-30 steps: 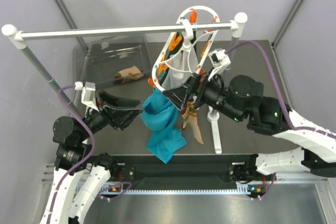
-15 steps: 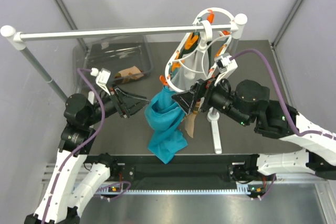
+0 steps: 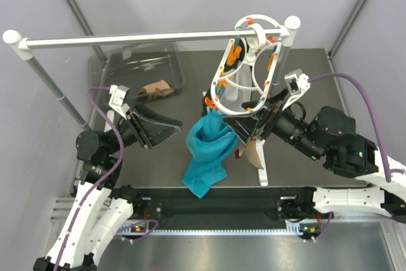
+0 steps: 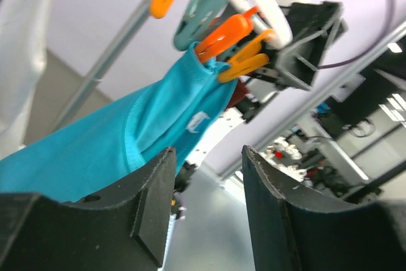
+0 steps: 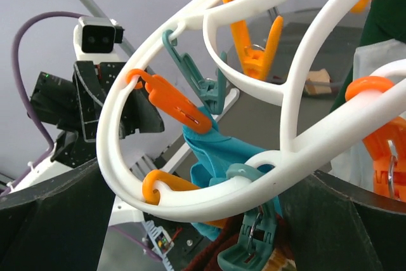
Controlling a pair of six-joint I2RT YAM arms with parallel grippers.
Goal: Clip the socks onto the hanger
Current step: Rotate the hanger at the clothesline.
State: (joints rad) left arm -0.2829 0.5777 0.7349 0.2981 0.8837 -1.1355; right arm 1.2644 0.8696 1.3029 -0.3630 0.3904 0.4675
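The white ring hanger (image 3: 248,61) hangs by its hook from the rail, its orange and teal clips around the rim. One tan and dark red sock (image 3: 252,152) dangles under its lower end, held in a teal clip (image 5: 250,245), with the sock's dark red part (image 5: 210,255) just below. A second sock (image 3: 155,89) lies in the clear bin. My right gripper (image 3: 238,126) stands wide open with the hanger's lower rim (image 5: 190,185) between its jaws. My left gripper (image 3: 174,130) is open and empty, left of the hanging teal cloth (image 3: 206,150).
The long white rail (image 3: 152,39) on poles crosses the back. A clear bin (image 3: 114,71) sits at the back left. The pole's white foot (image 3: 260,166) stands under the sock. An orange clip (image 4: 225,33) holds the teal cloth (image 4: 127,131). White cloth (image 4: 22,49) hangs nearby.
The hanger has slid right along the rail together with my right gripper, and the teal cloth and sock swung with it. My left gripper narrowed slightly and turned towards the cloth.
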